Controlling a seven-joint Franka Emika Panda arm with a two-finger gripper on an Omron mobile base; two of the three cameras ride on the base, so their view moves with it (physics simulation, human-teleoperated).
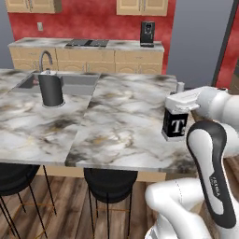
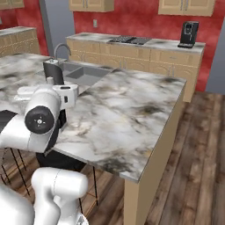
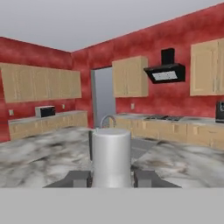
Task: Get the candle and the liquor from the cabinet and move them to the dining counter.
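Note:
The liquor (image 1: 174, 127), a squat black bottle with a white "T", stands upright near the right end of the dining counter (image 1: 116, 121); whether its base touches the marble I cannot tell. My gripper (image 1: 174, 103) reaches in level and is shut on its pale neck (image 3: 111, 151), with a dark fingertip (image 3: 78, 178) on either side. In the right base view my own arm hides most of the bottle (image 2: 62, 119). The candle is out of view.
A tall dark cylinder canister (image 1: 51, 88) stands beside the inset sink (image 1: 77, 80) and faucet (image 1: 45, 58). Black stools (image 1: 109, 184) sit under the counter's near edge. Tan wall cabinets (image 3: 129, 78), a cooktop (image 1: 87, 43) and a coffee machine (image 1: 147, 33) line the far wall.

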